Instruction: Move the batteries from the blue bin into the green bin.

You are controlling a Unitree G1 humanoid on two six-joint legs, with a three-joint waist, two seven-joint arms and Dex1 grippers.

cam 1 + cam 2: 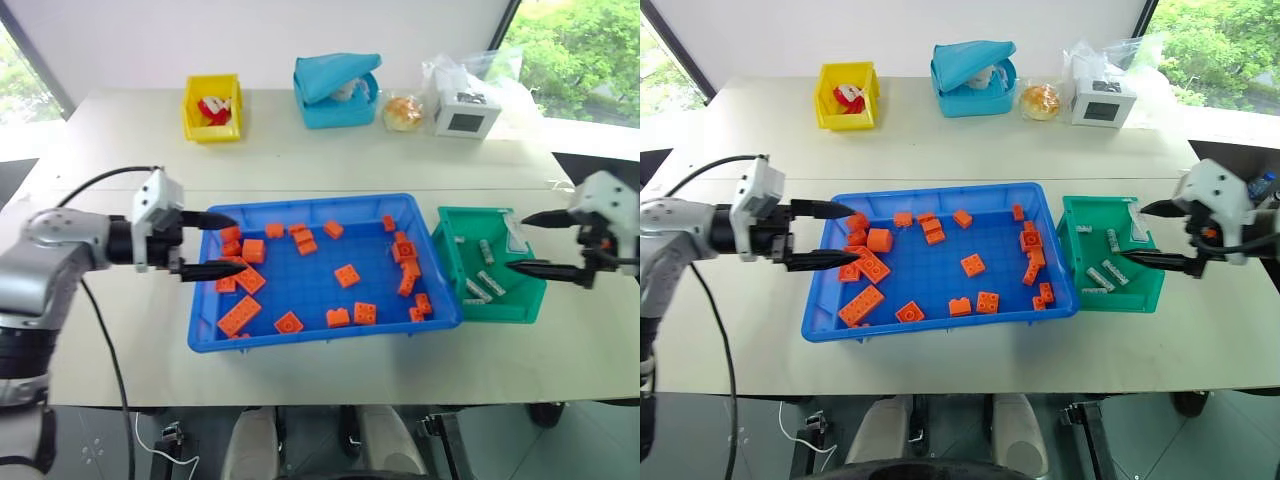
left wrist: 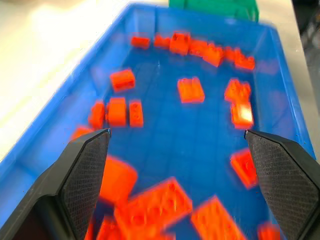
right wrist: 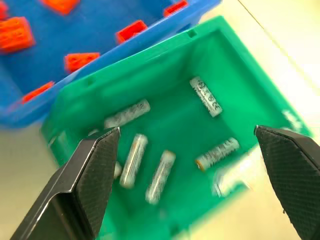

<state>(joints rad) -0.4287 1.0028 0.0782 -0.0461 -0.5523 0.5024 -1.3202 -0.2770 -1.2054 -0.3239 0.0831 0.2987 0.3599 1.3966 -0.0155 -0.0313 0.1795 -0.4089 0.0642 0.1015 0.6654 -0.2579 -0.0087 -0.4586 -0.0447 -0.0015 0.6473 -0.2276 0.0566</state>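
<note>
Several batteries (image 3: pixel 161 175) are lying in the green bin (image 3: pixel 235 75), the right gripper (image 3: pixel 187 190) hanging spread and empty above. Both fingers of the left gripper (image 1: pixel 206 245) are standing apart over the blue bin's (image 1: pixel 300 340) left edge; scanning between orange bricks (image 1: pixel 347 275) seems wise. Beige table (image 1: pixel 300 150), bright windows behind.

Bright blue bin (image 1: pixel 300 330) speckled with orange bricks (image 1: pixel 347 275); teal-green bin (image 3: pixel 225 60) holds silver-grey batteries (image 3: pixel 160 176) between the right end effector's (image 3: pixel 187 172) black cross-hatched fingers (image 3: pixel 95 170); pale cream bench (image 1: pixel 330 160).
</note>
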